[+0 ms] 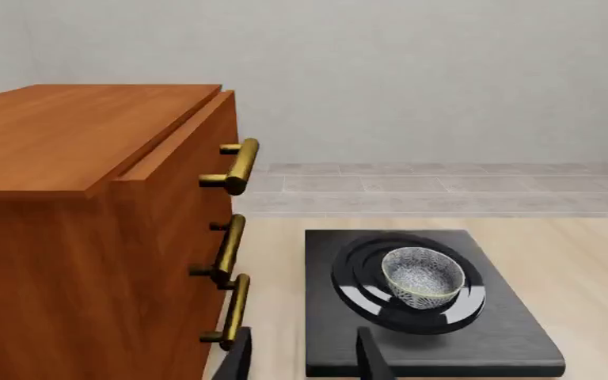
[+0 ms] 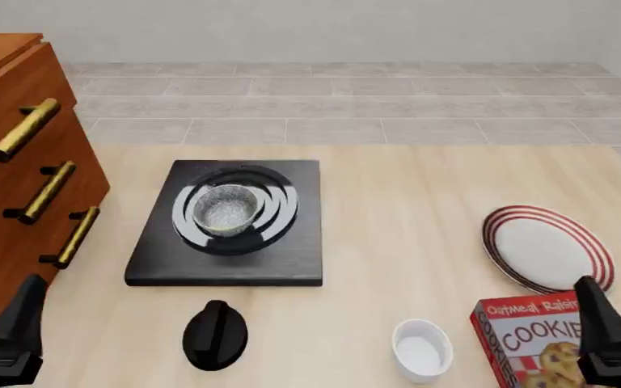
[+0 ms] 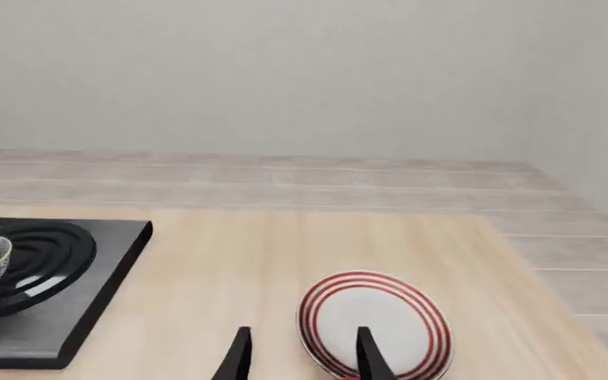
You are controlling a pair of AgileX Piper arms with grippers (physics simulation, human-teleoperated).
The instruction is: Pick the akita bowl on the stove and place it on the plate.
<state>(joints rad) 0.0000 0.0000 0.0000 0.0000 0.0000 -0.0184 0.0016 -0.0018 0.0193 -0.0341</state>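
Table first, pale wood spreading across the whole front view, and at its left edge the wooden cabinet with three brass handles stacked down its face. Next in size, the stove — flat black slab, left of centre, black burner rings on top. And there's the akita bowl, sitting upright right in the middle of those rings, speckled inside, nothing touching it. Over on the right, well apart from the stove, the plate with its red stripes lies bare on the table. Just in front of it, a red cookie box at the near edge, and beside that to the left a small white ramekin. A black knob sits in front of the stove. Down at the near corners — left gripper, fingers parted with clear space between them, holding nothing; right gripper, the same, spread wide and bare, pointing toward the plate.
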